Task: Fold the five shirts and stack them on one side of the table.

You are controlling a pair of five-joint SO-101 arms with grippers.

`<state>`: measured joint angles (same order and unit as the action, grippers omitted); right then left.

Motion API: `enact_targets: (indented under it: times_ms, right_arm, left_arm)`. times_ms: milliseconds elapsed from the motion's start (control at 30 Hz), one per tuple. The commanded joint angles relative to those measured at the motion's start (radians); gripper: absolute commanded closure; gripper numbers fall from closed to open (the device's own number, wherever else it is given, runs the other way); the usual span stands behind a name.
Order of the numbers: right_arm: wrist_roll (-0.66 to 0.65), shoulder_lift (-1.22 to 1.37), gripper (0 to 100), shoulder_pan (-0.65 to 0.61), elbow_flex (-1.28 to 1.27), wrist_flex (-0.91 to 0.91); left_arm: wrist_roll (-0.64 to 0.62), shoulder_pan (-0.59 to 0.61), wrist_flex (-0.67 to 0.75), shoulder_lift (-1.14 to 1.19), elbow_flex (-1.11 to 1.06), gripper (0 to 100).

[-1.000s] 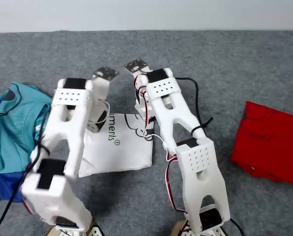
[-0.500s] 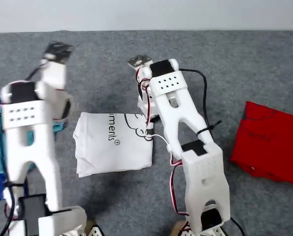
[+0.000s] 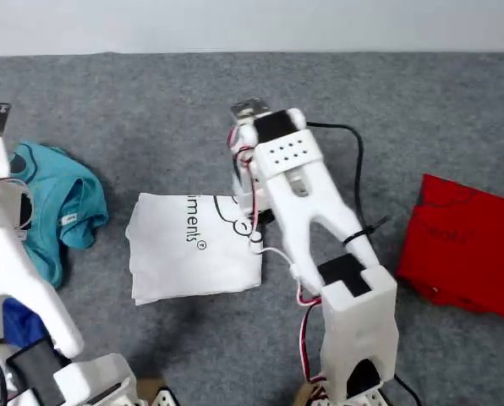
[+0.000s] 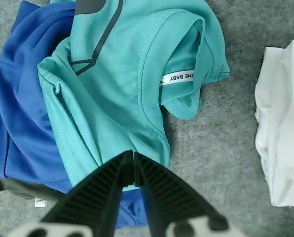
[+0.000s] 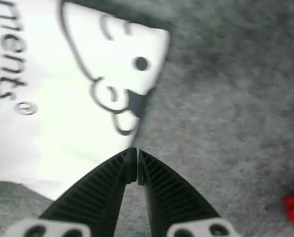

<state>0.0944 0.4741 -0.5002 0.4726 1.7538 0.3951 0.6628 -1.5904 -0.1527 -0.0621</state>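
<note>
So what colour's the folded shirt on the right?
The shirt is red; high view shows it best.

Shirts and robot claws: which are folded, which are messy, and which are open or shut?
white shirt: folded, flat.
red shirt: folded, flat.
blue shirt: crumpled, bottom of the heap.
teal shirt: crumpled, on the blue shirt.
left gripper: shut, above the teal shirt.
right gripper: shut, above the white shirt's edge.

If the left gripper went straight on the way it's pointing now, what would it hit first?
Most likely the crumpled teal fabric shirt, near its edge where it lies over the crumpled blue shirt. The left gripper aims its shut fingers there, though the wrist view leaves the depth unclear.
</note>
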Motion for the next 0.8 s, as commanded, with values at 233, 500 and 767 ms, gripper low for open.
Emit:
enact_targets:
  times_ms: [233, 500, 767]
  right_arm:
    - [0.307, 0.082, 62.6, -0.180, 0.009, -0.048]
    - [0.313, 0.248, 68.6, -0.183, 0.009, -0.147]
    - [0.301, 0.364, 93.1, -0.186, 0.011, -0.156]
  left_arm:
    - [0.008, 0.012, 0.037, -0.052, -0.094, 99]
    - [0.008, 0.077, 0.058, -0.046, -0.105, 99]
    - [0.009, 0.072, 0.057, -0.048, -0.105, 99]
